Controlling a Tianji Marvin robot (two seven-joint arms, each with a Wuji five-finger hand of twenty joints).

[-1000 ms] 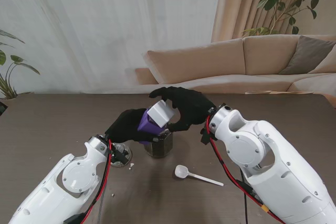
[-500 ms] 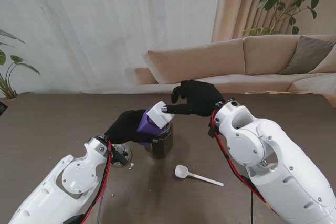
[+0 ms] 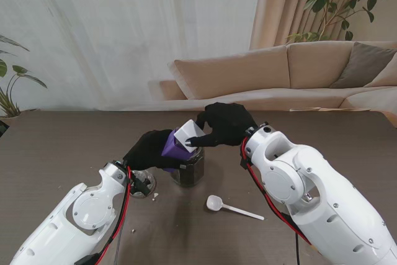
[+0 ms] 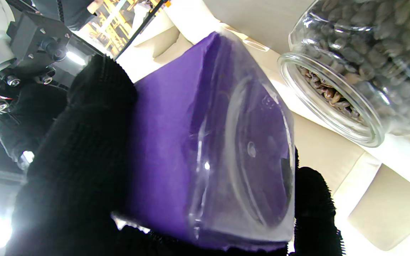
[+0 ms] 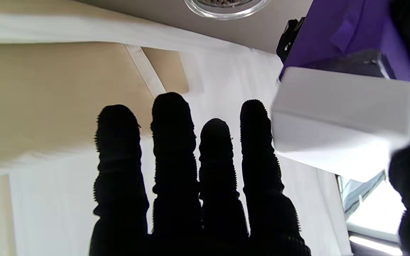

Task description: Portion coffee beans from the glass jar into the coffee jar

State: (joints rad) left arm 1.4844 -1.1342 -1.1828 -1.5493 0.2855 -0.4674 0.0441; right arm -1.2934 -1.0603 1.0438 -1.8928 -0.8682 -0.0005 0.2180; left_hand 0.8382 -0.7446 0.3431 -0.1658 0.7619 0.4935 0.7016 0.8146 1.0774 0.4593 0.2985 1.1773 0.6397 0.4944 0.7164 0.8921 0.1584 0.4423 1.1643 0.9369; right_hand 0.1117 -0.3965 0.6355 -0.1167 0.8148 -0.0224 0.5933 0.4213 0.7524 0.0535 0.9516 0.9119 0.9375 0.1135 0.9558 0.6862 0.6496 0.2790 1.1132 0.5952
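While the left hand [image 3: 151,149] grips the purple coffee jar [image 3: 175,144], tilted above the bean-filled glass jar [image 3: 188,170], the right hand [image 3: 224,123] touches its white lid [image 3: 190,134] with fingers [image 5: 176,149] extended, clasping nothing.

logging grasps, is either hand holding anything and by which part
Left hand grips the purple, white-lidded coffee jar around its purple body. Right hand touches its white lid; a grip cannot be told.

Both white arms rise from the lower corners and meet mid-frame. The left hand [image 3: 151,150] is wrapped shut around what it holds. The right hand [image 3: 224,124] sits just right of it, fingers [image 5: 173,156] extended together, thumb seemingly touching.
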